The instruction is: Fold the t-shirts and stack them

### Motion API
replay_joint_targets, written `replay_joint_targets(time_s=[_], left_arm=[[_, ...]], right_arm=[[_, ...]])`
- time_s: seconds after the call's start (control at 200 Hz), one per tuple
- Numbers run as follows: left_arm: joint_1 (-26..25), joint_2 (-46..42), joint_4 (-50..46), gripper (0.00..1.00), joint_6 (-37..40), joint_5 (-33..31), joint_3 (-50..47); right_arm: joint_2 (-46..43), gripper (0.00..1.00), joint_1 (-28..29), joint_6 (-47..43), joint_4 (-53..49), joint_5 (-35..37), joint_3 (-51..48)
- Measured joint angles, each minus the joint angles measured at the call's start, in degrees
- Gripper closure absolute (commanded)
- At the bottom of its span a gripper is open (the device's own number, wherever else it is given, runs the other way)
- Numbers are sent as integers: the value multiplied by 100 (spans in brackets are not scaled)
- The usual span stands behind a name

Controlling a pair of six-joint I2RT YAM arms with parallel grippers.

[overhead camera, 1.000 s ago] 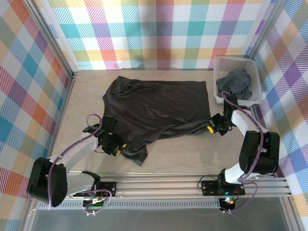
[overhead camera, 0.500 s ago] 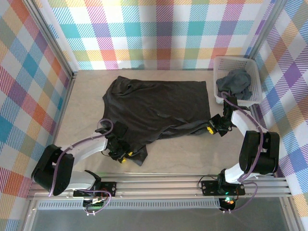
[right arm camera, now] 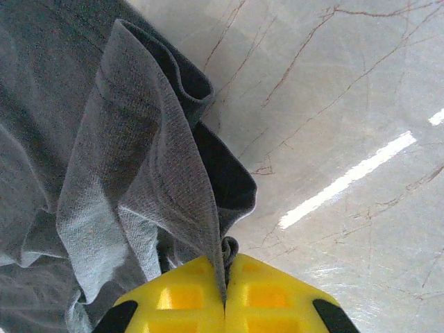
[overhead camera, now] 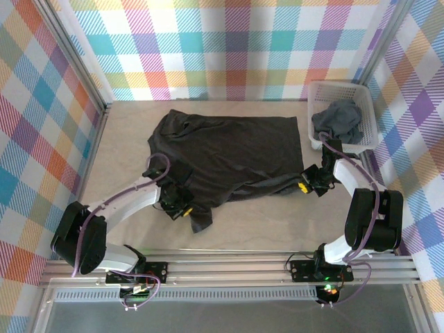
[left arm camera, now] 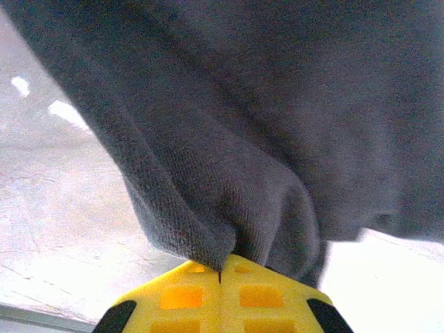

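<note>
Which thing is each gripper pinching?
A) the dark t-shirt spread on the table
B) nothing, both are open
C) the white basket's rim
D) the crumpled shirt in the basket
A: both wrist views show yellow fingers shut on a fold of the spread t-shirt, the left gripper at its near edge and the right gripper at its near right corner.

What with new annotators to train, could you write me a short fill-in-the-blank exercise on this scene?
1. The left gripper and the right gripper are both ____ on the edge of the spread t-shirt.
2. The white basket holding a crumpled t-shirt stands at the far ____ corner of the table.
3. The fingers pinching the cloth are coloured ____.
Missing words: shut; right; yellow.
</note>
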Motion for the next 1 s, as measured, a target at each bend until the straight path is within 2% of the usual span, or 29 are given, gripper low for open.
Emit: replay_joint_targets(time_s=[0.14, 0.38, 0.495, 0.61, 0.655, 0.7, 0.735, 0.79, 0.88, 0.9, 1.0], left_arm=[[-9, 562, -435, 100, 317, -107, 960], [-48, 2402, -800, 100, 1143, -267, 2863], [-83, 2905, -835, 100, 1375, -251, 3272], [-98, 3058, -820, 100, 1458, -146, 3254], [-98, 3038, -813, 87, 1456, -109, 3193], [-98, 2988, -791, 64, 1456, -96, 3097], [-98, 2907, -789, 55, 1432, -107, 3012], [-92, 2649, -809, 48, 1357, -197, 2841], [4, 1875, -809, 46, 1231, -382, 2557], [46, 1663, -785, 42, 1189, -407, 2474], [614, 450, -603, 40, 1010, -393, 1816]], right_arm=[[0, 100, 0, -2, -28, 2, 22], [0, 100, 0, -4, -142, 2, 85], [2, 100, 0, -4, -155, 2, 85], [2, 100, 0, -7, -173, 2, 96], [2, 100, 0, -7, -175, 2, 101], [2, 100, 0, -7, -173, 2, 103], [2, 100, 0, -7, -173, 2, 105], [2, 100, 0, -7, -173, 2, 105], [2, 100, 0, -24, -170, 2, 105], [2, 100, 0, -31, -170, 2, 105], [2, 100, 0, -76, -166, 0, 105]])
